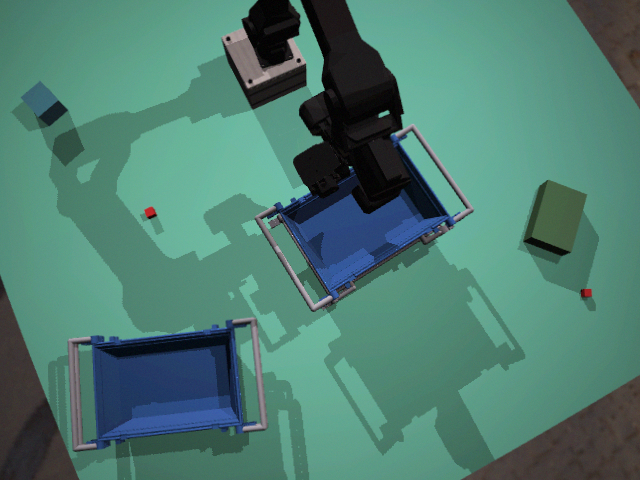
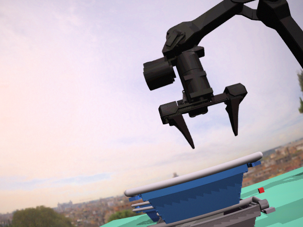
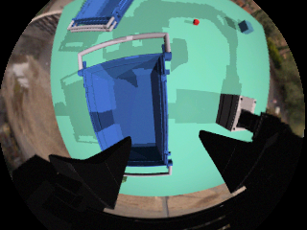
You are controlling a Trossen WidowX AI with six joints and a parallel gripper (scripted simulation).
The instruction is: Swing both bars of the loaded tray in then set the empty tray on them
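Observation:
A blue tray, empty, with its pale bars out over its ends, sits on top of a grey tray. In the exterior view its rim runs parallel to the grey tray's, and its body stands above the grey rim rather than sunk inside. A grey bar shows under the blue tray, across the grey tray's top. The grey tray's load and its other bar are hidden. My gripper is wide open and empty, with both fingertips above the blue tray's rim, touching nothing.
Another empty blue tray, bars out, stands at the lower left in the top view. A green block is at the right, a blue block upper left. Small red cubes lie either side.

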